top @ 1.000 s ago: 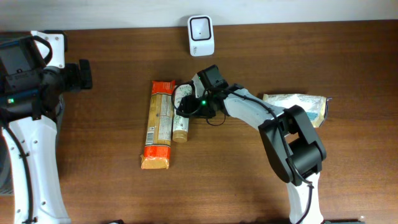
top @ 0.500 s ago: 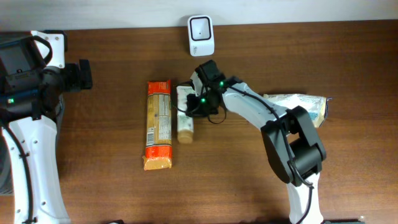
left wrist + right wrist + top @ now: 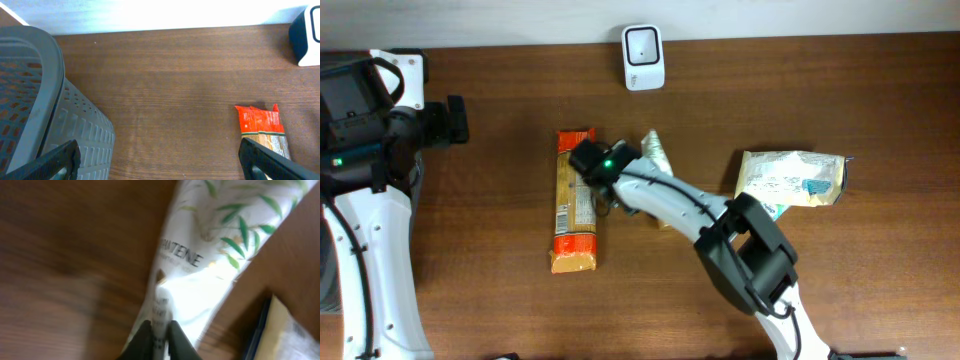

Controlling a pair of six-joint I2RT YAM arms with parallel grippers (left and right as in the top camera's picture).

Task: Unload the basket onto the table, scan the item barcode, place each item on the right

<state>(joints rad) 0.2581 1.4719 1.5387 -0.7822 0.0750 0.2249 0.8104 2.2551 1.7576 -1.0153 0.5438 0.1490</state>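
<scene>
Pinches the narrow end of the white Pantene tube (image 3: pixel 200 265) between the fingers of the right pincer (image 3: pixel 160 332), pressed almost together on it. Shows the tube slanting up and away from those fingertips against the brown table (image 3: pixel 60 240), with the orange pasta packet (image 3: pixel 574 215) just beside the pincer and the white scanner (image 3: pixel 643 57) well beyond it. Holds the left pincer (image 3: pixel 160 167) spread wide on nothing, with a grey basket (image 3: pixel 35 100) beside its left finger.

- The scanner (image 3: pixel 643 58) stands at the counter's (image 3: pixel 880 100) rear edge.
- The tube (image 3: pixel 656 152) lies just right of the packet (image 3: pixel 573 215), before the scanner.
- The bag (image 3: pixel 790 178) lies well right of the tube.
</scene>
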